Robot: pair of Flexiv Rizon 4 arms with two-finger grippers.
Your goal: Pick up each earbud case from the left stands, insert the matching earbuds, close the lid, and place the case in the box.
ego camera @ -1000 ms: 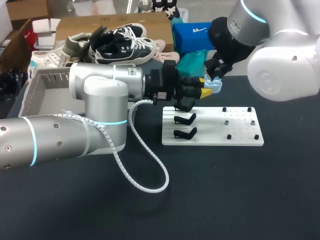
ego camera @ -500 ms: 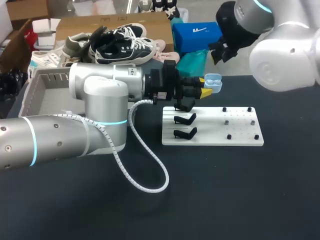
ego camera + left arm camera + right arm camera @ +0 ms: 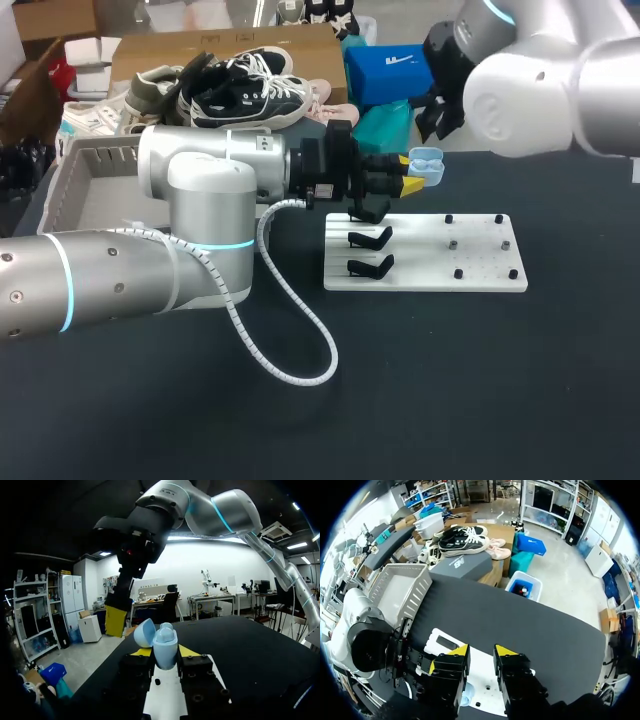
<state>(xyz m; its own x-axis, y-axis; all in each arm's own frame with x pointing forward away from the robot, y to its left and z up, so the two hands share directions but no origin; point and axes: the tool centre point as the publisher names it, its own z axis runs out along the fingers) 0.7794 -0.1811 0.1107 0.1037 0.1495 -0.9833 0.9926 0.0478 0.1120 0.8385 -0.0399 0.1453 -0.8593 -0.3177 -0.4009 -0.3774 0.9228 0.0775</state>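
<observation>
Two robot arms are over a dark table (image 3: pixel 480 380). The left gripper (image 3: pixel 413 178), coming in from the left, is clamped on a pale blue earbud case (image 3: pixel 426 166), with a yellow fingertip pressing each side. The case lid (image 3: pixel 144 633) stands open. The case is held in the air above the far edge of a white stand board (image 3: pixel 480 268), which has black stands (image 3: pixel 371 238) at its left end. The right gripper (image 3: pixel 481 655) hangs higher, near the case, its fingers parted and holding nothing. A gray box (image 3: pixel 75 160) sits at the far left.
</observation>
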